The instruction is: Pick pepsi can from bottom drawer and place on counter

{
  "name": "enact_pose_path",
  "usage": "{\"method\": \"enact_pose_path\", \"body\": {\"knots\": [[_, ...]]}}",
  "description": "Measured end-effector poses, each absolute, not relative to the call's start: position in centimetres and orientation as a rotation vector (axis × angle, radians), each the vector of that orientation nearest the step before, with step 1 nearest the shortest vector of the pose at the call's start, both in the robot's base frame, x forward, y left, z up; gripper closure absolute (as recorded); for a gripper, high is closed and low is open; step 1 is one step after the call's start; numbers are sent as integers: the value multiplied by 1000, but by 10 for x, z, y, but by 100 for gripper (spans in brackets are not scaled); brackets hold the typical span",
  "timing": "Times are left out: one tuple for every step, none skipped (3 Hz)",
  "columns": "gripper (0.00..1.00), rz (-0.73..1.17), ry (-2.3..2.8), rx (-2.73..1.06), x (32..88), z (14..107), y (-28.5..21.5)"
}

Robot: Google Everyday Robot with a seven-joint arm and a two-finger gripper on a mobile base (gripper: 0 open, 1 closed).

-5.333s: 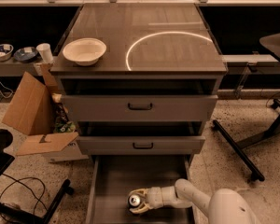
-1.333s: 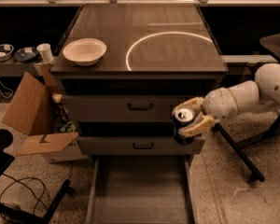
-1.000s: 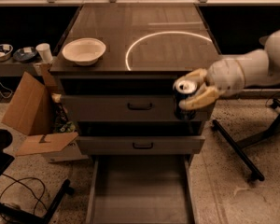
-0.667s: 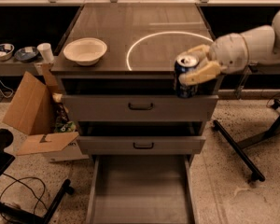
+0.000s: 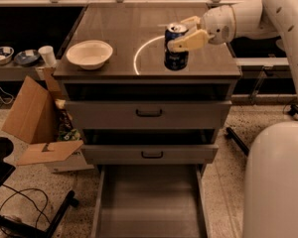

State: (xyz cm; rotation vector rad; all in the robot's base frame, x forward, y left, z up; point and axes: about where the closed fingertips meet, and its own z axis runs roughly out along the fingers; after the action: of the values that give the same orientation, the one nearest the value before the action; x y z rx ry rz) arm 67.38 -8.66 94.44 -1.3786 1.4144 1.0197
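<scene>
The pepsi can (image 5: 176, 47), dark blue with a silver top, is upright in my gripper (image 5: 187, 33), which is shut on its upper part. The can is over the front middle of the counter (image 5: 114, 33), at the edge of the bright curved light reflection; I cannot tell whether its base touches the top. My white arm reaches in from the upper right. The bottom drawer (image 5: 150, 202) is pulled open below, its grey floor bare.
A white bowl (image 5: 89, 53) sits on the counter's left side. Two shut drawer fronts with black handles (image 5: 149, 113) are below the top. A cardboard box (image 5: 35, 118) stands at the left on the floor. My white base (image 5: 275, 182) is at the lower right.
The gripper has carried the can up out of the bottom drawer, past the drawer fronts, and over the counter top. The drawer now lies bare.
</scene>
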Motion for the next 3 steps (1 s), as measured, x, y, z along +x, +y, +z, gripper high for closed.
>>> {"method": "enact_pose_path", "body": {"knots": [[100,966,1397,-1316,711,961,-85],[100,902,1348,-1307,716,988,-91],[100,907,1347,-1311,720,987,-84]]}}
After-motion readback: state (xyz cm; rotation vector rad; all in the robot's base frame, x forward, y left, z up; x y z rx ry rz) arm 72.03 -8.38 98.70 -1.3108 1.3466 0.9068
